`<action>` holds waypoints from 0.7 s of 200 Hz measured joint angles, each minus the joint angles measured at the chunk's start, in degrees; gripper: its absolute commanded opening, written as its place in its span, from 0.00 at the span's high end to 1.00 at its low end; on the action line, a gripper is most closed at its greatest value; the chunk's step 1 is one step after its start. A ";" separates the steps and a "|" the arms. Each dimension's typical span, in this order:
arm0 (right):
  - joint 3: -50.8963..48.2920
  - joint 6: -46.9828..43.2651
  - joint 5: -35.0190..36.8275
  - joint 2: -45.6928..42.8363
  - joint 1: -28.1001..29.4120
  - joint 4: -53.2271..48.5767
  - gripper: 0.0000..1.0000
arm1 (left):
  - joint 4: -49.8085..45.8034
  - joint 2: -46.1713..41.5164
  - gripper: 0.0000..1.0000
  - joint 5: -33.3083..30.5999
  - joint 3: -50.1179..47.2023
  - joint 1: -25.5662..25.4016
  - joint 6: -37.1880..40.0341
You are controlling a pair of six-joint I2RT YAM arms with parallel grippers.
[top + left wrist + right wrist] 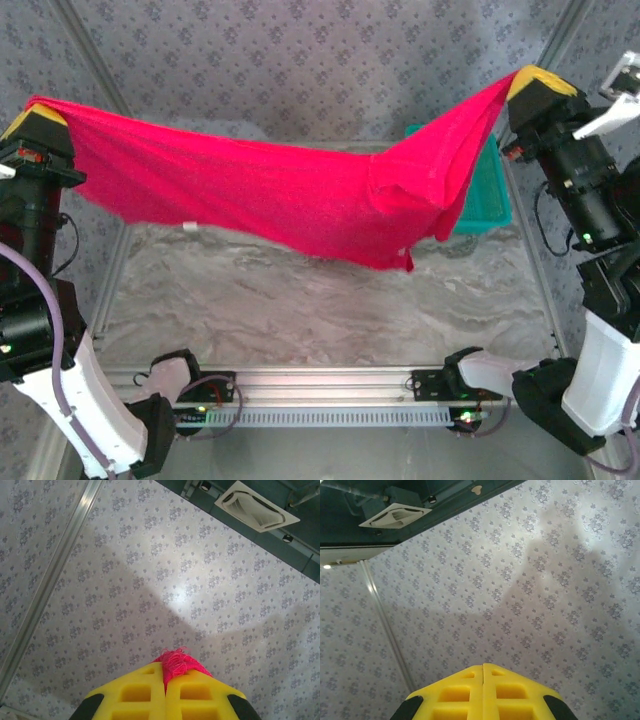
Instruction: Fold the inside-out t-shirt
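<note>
The t-shirt (270, 190) hangs in the air above the desk (320, 300), stretched between your two arms like a hammock. It is high at both ends and sags through the middle, and a bunched fold droops lowest right of centre. No part of it appears to rest on the desk. Your left claw (35, 120) is clenched on the left end. The left wrist view confirms this: the left claw (165, 680) has its yellow fingers pressed flat together, with a tuft of the red t-shirt (177, 662) poking out at the tips. Your right claw (540, 85) takes the other end, where the cloth runs up to a point under it. In its own wrist view the right claw (483, 672) is likewise fully clenched. Judge the cloth as light, soft and limp: it will not hold a shape, it will sag and swing wherever it is unsupported, and a thin pinch near an edge may creep out under tension. Hold it at the corners or seams, where the layers are thickest, and keep an even spread between the claws. A small white scrap (191, 228) at the lower edge may be the tag, but it is too small to confirm. The teal basket (485, 200) stands behind the right-hand drape, close enough to snag a trailing fold.
</note>
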 measured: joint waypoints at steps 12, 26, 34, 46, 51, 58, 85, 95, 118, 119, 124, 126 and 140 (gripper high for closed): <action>0.76 -0.92 0.85 2.62 -0.02 0.09 1.00 | 0.85 1.05 1.00 0.15 -1.18 0.00 0.02; 1.16 -1.81 1.77 7.06 -0.35 0.17 1.00 | 2.91 2.51 1.00 0.44 -5.22 0.00 0.02; 1.20 -2.23 2.21 10.16 -0.57 0.28 1.00 | 4.09 3.63 1.00 0.68 -8.57 0.00 0.02; 1.20 -2.45 2.73 14.58 -0.96 0.48 1.00 | 6.25 5.70 1.00 1.11 -14.27 0.00 0.00; 1.18 -2.47 2.80 16.87 -1.09 0.63 1.00 | 7.26 6.88 1.00 1.31 -16.83 0.00 -0.02; 1.16 -2.54 2.95 20.17 -1.33 0.83 1.00 | 8.66 8.39 1.00 1.49 -20.39 -0.04 -0.02; 1.07 -2.32 3.19 32.87 -1.73 1.57 1.00 | 13.81 16.87 1.00 1.29 -32.54 -0.07 -0.04; 2.03 -1.73 3.04 37.97 -1.77 1.68 1.00 | 15.30 21.05 1.00 0.79 -36.63 -0.11 -0.04; 10.71 0.68 2.27 51.82 -1.75 0.96 1.00 | 15.96 29.66 0.96 -1.57 -39.95 -0.39 -0.07; 11.10 0.72 2.27 52.26 -1.77 0.94 1.00 | 16.02 30.16 0.94 -1.62 -39.95 -0.44 -0.07; 13.99 1.53 1.84 55.84 -1.77 0.57 0.94 | 15.96 32.33 0.84 -2.10 -39.65 -0.50 -0.07; 15.34 1.77 1.77 57.24 -1.77 0.35 0.88 | 15.82 32.87 0.79 -2.19 -39.45 -0.52 -0.09; 23.28 4.44 0.20 66.31 -1.88 -0.90 0.44 | 14.16 39.15 0.45 -3.23 -36.37 -0.72 0.02</action>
